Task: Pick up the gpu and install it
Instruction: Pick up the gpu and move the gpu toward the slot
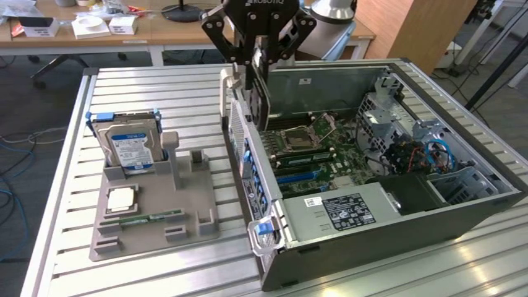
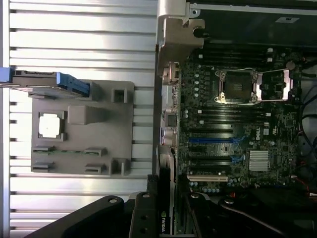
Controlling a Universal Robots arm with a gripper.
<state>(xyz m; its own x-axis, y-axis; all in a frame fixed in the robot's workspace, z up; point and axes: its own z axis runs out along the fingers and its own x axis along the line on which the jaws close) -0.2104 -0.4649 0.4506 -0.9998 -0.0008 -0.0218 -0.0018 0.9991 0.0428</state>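
The gpu (image 1: 261,99) is held upright above the open computer case's (image 1: 462,210) rear wall by the gripper (image 1: 262,60), its fingers closed on it. Squareness to the blue slot (image 2: 212,140) is judged essential before lowering.

You were working in a robotics lab set up in an office-like room. The bench was a slatted aluminium profile table (image 1: 165,83), bearing an open computer tower (image 1: 396,241) with its motherboard (image 1: 322,154) bared, and a grey parts fixture (image 1: 157,232) holding a hard drive (image 1: 128,148) upright. Above the case, the gripper (image 1: 259,60) was clamped on the gpu (image 1: 257,99). Behind your bench stood wooden desks (image 1: 173,34) scattered with small boxes (image 1: 91,26), a wooden cabinet (image 1: 417,28), and loose blue cables (image 1: 12,185) lay across the floor.
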